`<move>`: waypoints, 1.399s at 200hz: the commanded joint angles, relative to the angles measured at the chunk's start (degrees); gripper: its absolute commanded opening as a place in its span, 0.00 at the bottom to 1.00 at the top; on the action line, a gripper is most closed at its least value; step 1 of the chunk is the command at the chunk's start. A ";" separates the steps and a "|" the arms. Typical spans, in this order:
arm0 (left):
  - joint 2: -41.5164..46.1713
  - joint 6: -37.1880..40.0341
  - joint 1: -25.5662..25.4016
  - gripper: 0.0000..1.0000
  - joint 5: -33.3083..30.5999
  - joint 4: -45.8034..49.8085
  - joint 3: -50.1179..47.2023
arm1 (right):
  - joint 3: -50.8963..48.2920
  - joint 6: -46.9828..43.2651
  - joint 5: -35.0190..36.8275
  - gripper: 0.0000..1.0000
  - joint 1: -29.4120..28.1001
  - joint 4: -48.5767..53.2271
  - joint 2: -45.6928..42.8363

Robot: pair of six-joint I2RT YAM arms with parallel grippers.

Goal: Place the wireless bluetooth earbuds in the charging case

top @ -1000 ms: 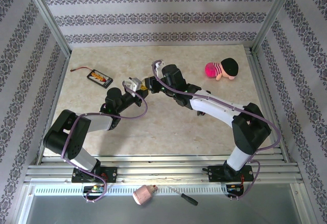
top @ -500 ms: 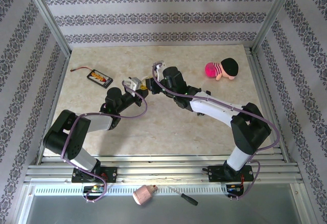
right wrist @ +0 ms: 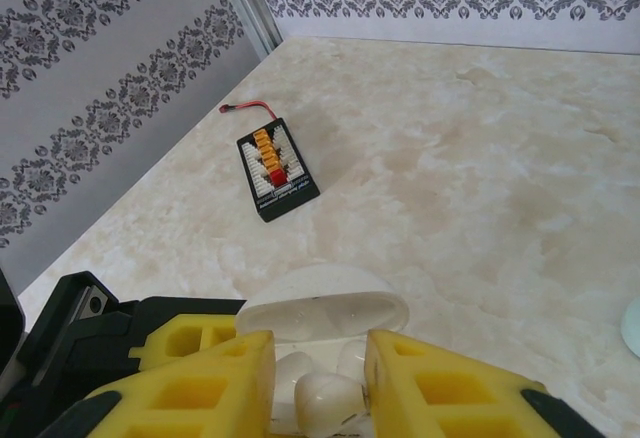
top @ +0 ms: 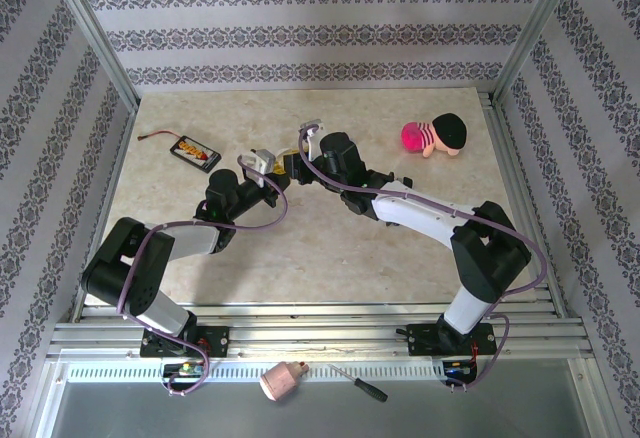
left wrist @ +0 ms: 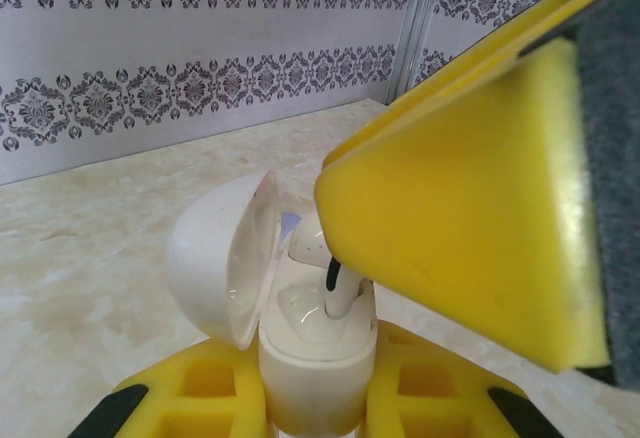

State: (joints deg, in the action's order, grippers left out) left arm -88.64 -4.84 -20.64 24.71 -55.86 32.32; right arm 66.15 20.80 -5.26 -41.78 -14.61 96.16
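My left gripper [left wrist: 315, 383] is shut on the base of the white charging case [left wrist: 315, 358], holding it upright with its lid [left wrist: 222, 258] swung open. A whitish earbud [left wrist: 312, 243] stands with its stem in the case's right socket. In the right wrist view the same earbud [right wrist: 328, 398] sits between my right gripper's yellow fingers [right wrist: 215, 383]. It lies close against the right finger, with a small gap on its left side. My right gripper [right wrist: 320, 378] is open a little around it. From above, both grippers [top: 268, 170] [top: 297, 163] meet at the table's middle.
A black charger board with a red wire [top: 195, 151] [right wrist: 277, 168] lies at the back left. A small doll with a pink ball [top: 437, 136] lies at the back right. A pink object [top: 282, 380] and a screwdriver [top: 360, 385] rest on the front rail.
The right gripper's jaws have parted slightly around the earbud. Both arms have hardly moved, and the left gripper keeps its hold on the case.
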 commanded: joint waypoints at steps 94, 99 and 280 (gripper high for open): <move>0.57 -0.83 -0.71 0.00 0.86 -4.07 2.71 | -2.59 4.59 -4.74 0.61 2.12 1.08 -7.62; 0.34 -0.79 -0.76 0.00 0.95 -4.14 2.75 | -2.77 4.92 -5.19 0.62 2.35 1.13 -7.89; -0.21 0.60 -0.63 0.00 6.73 -3.67 2.55 | 0.10 11.51 -16.97 0.44 7.17 7.49 -3.99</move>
State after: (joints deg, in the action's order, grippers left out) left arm -88.55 -4.49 -20.64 30.04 -56.97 33.61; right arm 64.03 33.06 -20.40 -33.65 -7.57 91.37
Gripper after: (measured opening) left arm 0.195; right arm 0.430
